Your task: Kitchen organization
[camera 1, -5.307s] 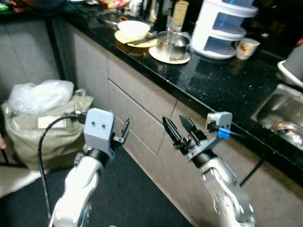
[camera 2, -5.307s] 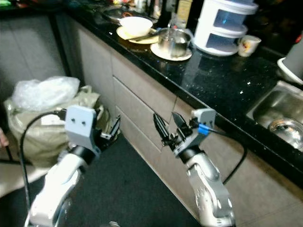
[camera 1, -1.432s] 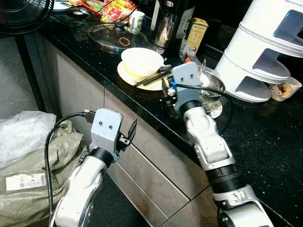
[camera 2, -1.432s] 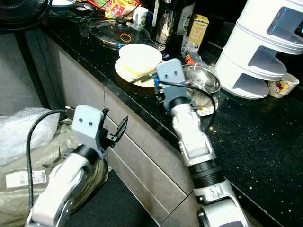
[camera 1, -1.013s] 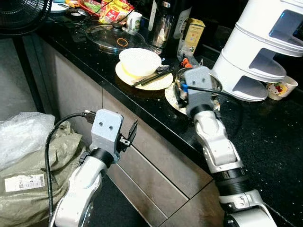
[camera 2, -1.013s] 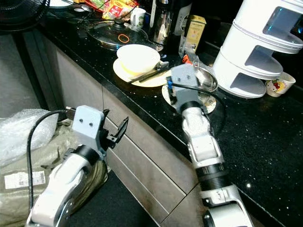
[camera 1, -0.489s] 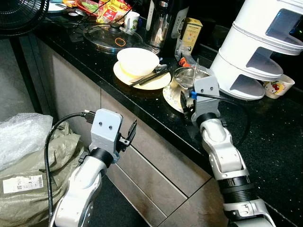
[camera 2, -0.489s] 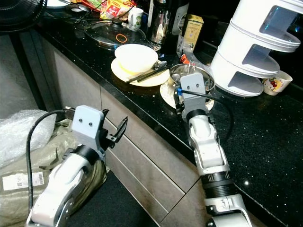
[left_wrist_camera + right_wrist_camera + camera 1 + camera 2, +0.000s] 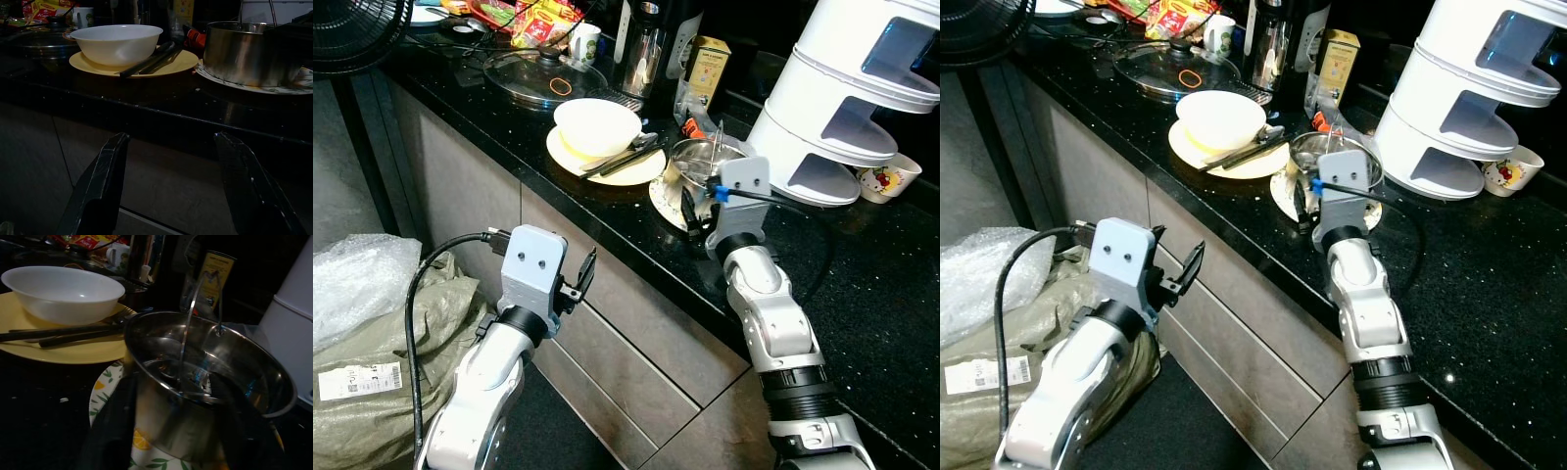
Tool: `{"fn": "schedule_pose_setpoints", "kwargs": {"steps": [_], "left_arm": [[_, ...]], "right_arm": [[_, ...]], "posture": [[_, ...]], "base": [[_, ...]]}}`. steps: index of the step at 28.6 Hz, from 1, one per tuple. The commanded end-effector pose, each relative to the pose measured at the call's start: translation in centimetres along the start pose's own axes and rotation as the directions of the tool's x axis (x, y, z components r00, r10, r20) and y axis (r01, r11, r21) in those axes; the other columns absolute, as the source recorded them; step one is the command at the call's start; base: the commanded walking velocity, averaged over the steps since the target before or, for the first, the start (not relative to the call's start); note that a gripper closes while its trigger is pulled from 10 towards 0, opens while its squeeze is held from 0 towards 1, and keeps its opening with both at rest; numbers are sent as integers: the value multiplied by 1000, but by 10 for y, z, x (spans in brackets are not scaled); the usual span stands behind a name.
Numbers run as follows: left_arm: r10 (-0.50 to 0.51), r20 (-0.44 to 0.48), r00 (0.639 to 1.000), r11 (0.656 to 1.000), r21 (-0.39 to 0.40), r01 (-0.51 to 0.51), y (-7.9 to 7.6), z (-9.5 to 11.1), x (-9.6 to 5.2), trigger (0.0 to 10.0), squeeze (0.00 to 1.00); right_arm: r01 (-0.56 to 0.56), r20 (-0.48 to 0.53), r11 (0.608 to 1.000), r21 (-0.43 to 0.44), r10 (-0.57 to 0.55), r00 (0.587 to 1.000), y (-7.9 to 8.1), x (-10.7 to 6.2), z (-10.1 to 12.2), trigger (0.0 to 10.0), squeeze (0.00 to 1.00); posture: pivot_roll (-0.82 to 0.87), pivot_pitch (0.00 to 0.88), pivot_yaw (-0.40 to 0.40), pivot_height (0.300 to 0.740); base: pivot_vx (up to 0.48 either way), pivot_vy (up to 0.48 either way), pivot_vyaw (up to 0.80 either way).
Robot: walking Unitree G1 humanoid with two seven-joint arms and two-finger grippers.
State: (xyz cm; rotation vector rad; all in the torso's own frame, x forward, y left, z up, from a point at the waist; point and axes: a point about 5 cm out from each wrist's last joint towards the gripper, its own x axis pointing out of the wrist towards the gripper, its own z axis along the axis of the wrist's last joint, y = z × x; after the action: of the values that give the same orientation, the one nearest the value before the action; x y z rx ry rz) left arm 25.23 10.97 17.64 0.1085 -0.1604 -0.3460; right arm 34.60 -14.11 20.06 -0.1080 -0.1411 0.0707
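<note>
While the left gripper (image 9: pixel 578 279) hangs open, the right gripper (image 9: pixel 176 431) is in front of the steel pot, unclosed.

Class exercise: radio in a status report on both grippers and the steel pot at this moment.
Right gripper at steel pot, jaws open in front of its near wall. Left gripper idle below counter, jaws open. Pot sits on patterned plate; bowl close beside.

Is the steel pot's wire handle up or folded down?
Up: the wire handle arches above the steel pot rim, right tool in front of the near wall.

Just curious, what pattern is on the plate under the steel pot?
White plate with green leaves and yellow lemon slices; clearest in the right wrist view.
</note>
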Motion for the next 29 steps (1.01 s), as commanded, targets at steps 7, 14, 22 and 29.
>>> {"fn": "schedule_pose_setpoints", "kwargs": {"steps": [7,14,22,29], "left_arm": [[-12,-15,1000,1000,3,12,-3,-3,0,10000,0],[-10,-15,1000,1000,1,10,-3,-3,0,10000,0],[-8,-14,1000,1000,2,8,-3,-3,0,10000,0],[-9,-15,1000,1000,2,9,-3,-4,0,10000,0]], "right_arm": [[34,7,998,47,-34,999,-8,-1,1,0,0],[36,12,998,49,-37,999,-9,0,2,0,0],[67,161,995,77,-78,984,-15,1,31,0,0],[97,299,995,16,-97,949,-25,0,64,0,0]], "posture": [[155,25,-179,740],[155,26,-182,740],[160,25,-185,740],[155,23,-183,740]], "base": [[0,0,0],[0,0,0],[0,0,0],[0,0,0]]}}
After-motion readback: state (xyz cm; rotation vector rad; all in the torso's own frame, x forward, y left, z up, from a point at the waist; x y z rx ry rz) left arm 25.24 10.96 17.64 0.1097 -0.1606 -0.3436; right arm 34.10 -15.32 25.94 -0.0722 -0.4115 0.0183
